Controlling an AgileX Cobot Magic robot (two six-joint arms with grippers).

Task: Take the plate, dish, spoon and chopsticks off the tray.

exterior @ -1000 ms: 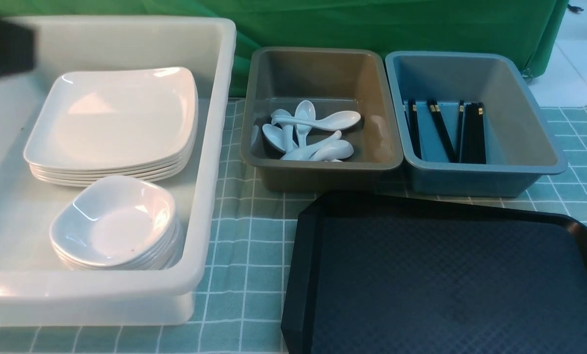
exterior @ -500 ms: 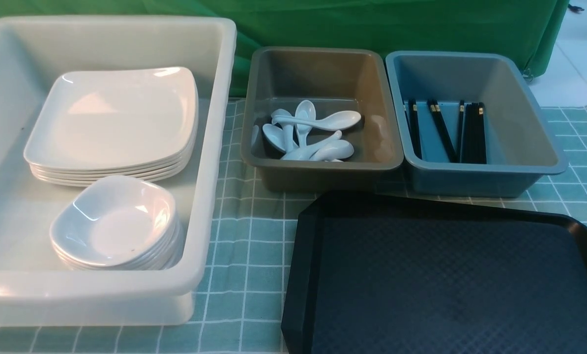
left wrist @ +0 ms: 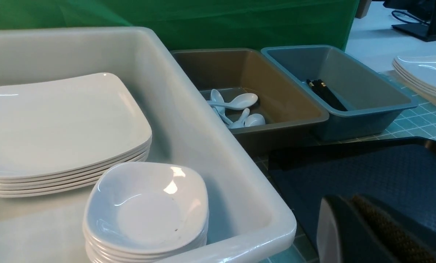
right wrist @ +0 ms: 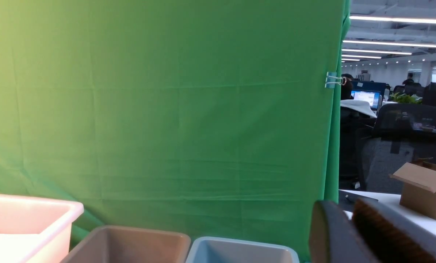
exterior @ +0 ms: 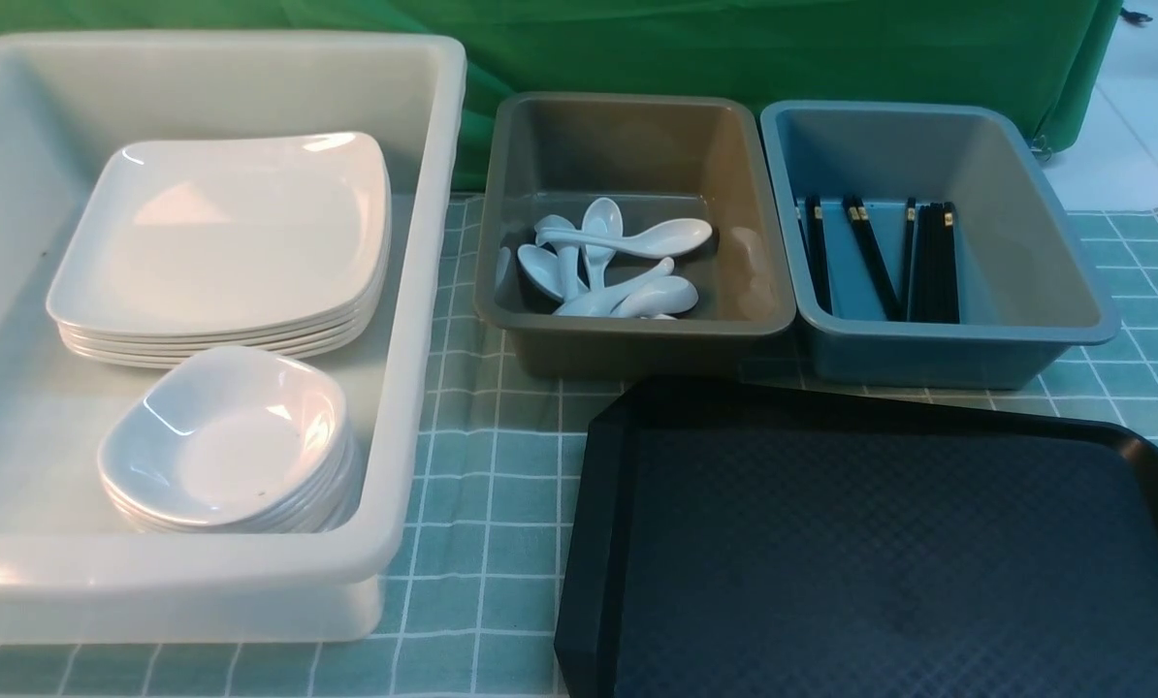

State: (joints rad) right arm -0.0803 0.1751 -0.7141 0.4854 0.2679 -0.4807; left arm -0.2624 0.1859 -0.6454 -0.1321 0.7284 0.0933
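Your sorted stock, left to right:
- White tub [exterior: 414, 291]: plates [exterior: 220, 233] and dishes [exterior: 230, 436], stacked by kind.
- Grey bin [exterior: 637, 334]: spoons [exterior: 618, 262].
- Blue bin [exterior: 1025, 291]: chopsticks [exterior: 928, 262].
- Tray [exterior: 880, 553]: bare, judged cleared.
- Left claw [left wrist: 353, 233]: pressed together, empty.
- Right claw [right wrist: 349, 233]: gap unreadable.

Front view, upper left of frame: the dark blurred shape that covered the far left corner of the white tub [exterior: 424, 291] a second ago is gone; it had already left half a second ago. The tub's back wall now shows fully.
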